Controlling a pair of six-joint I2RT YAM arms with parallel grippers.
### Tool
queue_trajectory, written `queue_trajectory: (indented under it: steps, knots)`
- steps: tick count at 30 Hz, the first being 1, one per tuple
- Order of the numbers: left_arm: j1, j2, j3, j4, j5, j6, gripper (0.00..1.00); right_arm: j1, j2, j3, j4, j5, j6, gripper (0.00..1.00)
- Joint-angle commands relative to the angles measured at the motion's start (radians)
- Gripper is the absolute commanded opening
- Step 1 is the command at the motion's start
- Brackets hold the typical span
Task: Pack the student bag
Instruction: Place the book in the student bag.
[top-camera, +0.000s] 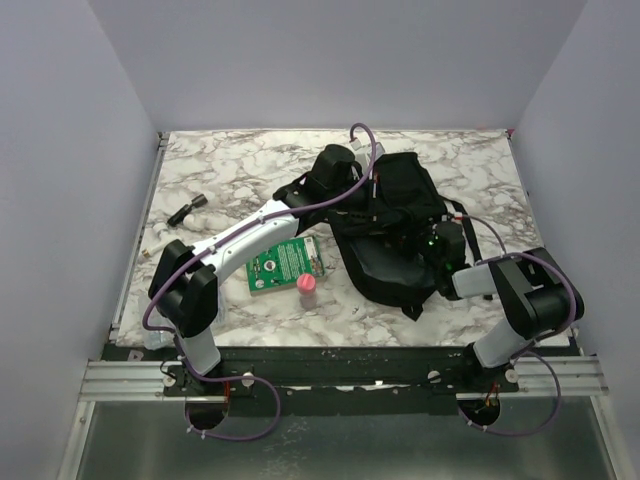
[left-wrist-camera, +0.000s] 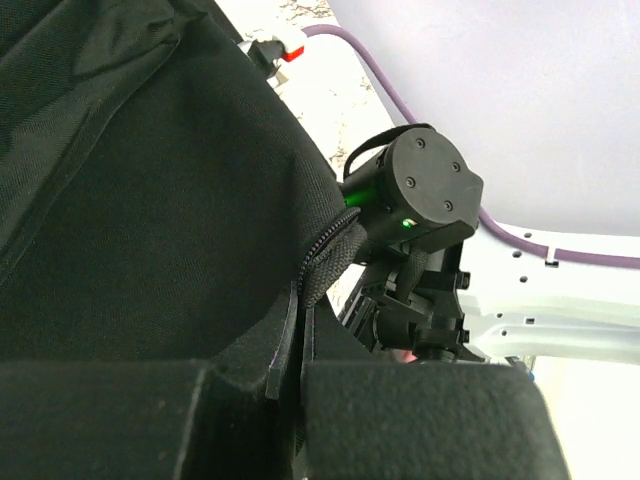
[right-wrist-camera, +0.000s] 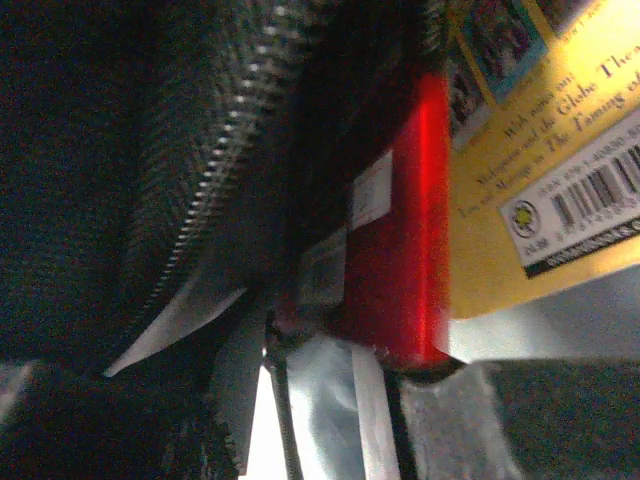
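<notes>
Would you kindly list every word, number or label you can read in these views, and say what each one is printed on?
"Globe Thea" (cut off at the edge): on the yellow book cover, right wrist view.
"The Taming of" (cut off): same cover.
Digits beside the barcode: blurred, unreadable.
White labels on the red item: blurred, unreadable.
Green card, top view: print too small to read.

You have a white-and-brown marbled table (top-camera: 230, 165) boxed in by plain pale walls (top-camera: 330, 60) left, far and right, evenly lit; a metal rail (top-camera: 130, 378) lines its near edge.
</notes>
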Motion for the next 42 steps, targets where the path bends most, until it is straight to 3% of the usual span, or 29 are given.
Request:
queue_trajectory:
  steps: [1, 5, 11, 19, 23, 26, 28, 31, 35, 37, 42]
  knots:
    - [-0.012, -0.035, 0.031, -0.018, -0.001, 0.024, 0.00, -0.013, 0.022, -0.046, 0.041, -0.188, -0.025, 0.51]
    - [-0.013, -0.017, 0.036, -0.013, 0.024, 0.023, 0.00, -0.025, -0.112, -0.072, -0.217, -0.154, -0.174, 0.69]
    - [-0.013, -0.034, 0.016, -0.014, 0.025, 0.031, 0.00, -0.036, -0.237, 0.024, -0.604, -0.059, -0.393, 0.74]
    - [-0.015, -0.048, 0.002, -0.012, 0.034, 0.024, 0.00, -0.049, -0.210, 0.044, -0.603, 0.038, -0.397, 0.61]
    - [-0.020, -0.043, 0.006, -0.010, 0.040, 0.013, 0.00, -0.048, -0.140, 0.064, -0.476, 0.053, -0.437, 0.59]
    - [-0.031, -0.032, 0.011, -0.006, 0.037, 0.009, 0.00, -0.044, -0.022, 0.061, -0.205, 0.018, -0.455, 0.56]
    - [-0.031, -0.016, 0.022, -0.006, 0.042, -0.002, 0.00, -0.044, 0.056, 0.119, -0.165, 0.002, -0.449, 0.50]
    - [-0.030, -0.005, 0.028, -0.005, 0.036, -0.001, 0.00, -0.044, 0.051, 0.127, -0.150, 0.013, -0.406, 0.49]
    - [-0.011, 0.007, 0.028, -0.011, 0.040, -0.007, 0.00, -0.045, -0.152, 0.107, -0.483, 0.023, -0.398, 0.52]
    - [-0.003, 0.019, 0.034, -0.017, 0.040, -0.007, 0.00, -0.045, -0.288, 0.075, -0.669, 0.048, -0.416, 0.59]
    - [0.011, 0.067, 0.079, -0.033, 0.082, -0.016, 0.16, -0.046, -0.644, 0.061, -1.160, 0.176, -0.394, 0.62]
